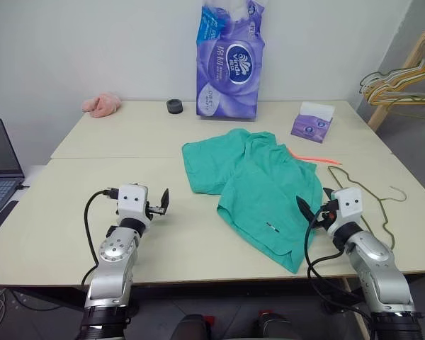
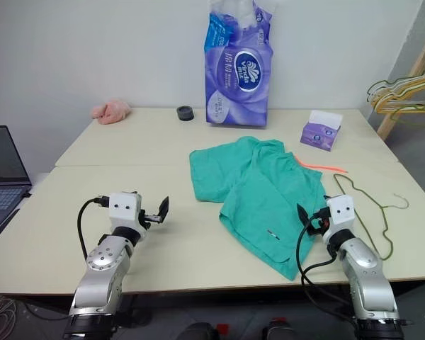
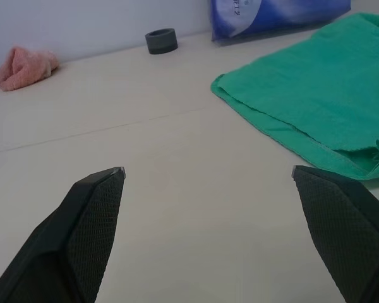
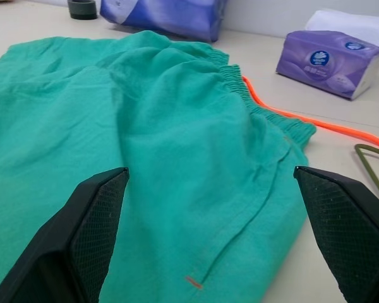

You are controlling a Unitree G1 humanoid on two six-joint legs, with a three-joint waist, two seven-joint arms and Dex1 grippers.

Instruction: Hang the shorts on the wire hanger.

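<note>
The teal-green shorts (image 1: 258, 185) lie spread flat in the middle of the table, waistband toward the right. The wire hanger (image 1: 384, 212), thin and dark olive, lies flat on the table just right of the shorts. My left gripper (image 1: 158, 205) hovers open over bare table to the left of the shorts, and the shorts' near edge (image 3: 284, 123) lies ahead of it. My right gripper (image 1: 315, 202) is open at the shorts' right edge, between shorts and hanger, pointing across the fabric (image 4: 177, 145). Nothing is held.
A purple tissue pack (image 1: 230, 60) stands at the back, with a small tissue box (image 1: 312, 122), a black roll (image 1: 174, 106) and a pink cloth (image 1: 103, 105) nearby. An orange strip (image 1: 308, 157) pokes from under the waistband. A laptop (image 1: 0, 170) sits left; a bunch of hangers (image 1: 400, 81) hangs right.
</note>
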